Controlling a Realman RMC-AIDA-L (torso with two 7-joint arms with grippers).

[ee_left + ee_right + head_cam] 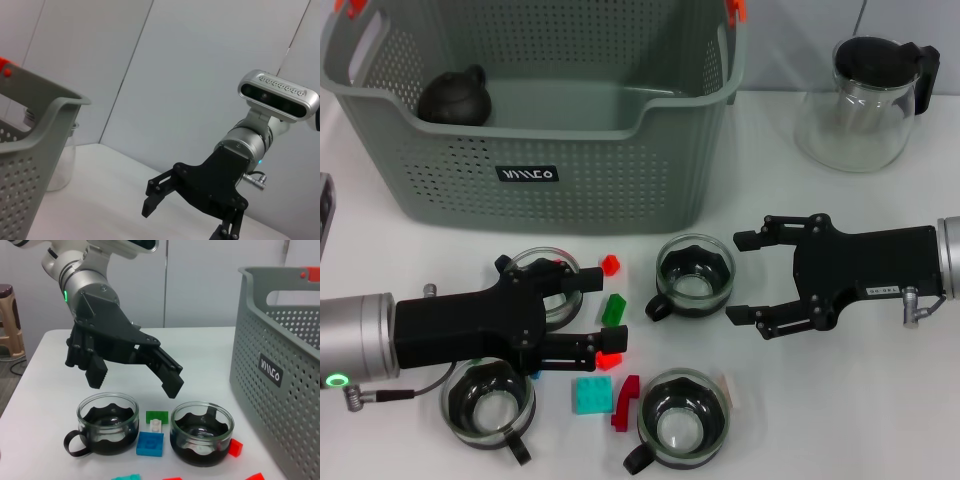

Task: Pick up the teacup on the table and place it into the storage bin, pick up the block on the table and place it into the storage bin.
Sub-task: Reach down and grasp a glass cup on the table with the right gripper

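Nearest the worktop's front edge stand two glass teacups with black handles (684,430), a teal flat block (592,396) between them. My left claw (582,315) hovers wide above small blocks; my right claw (748,277) gapes beside another teacup (693,271). Grey-green perforated storage bin (570,150) sits at the back edge.

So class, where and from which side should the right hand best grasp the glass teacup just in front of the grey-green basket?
Probably the glass teacup by its rim, from above: it stands upright, mouth open, black handle toward the robot's left, right hand open beside it.
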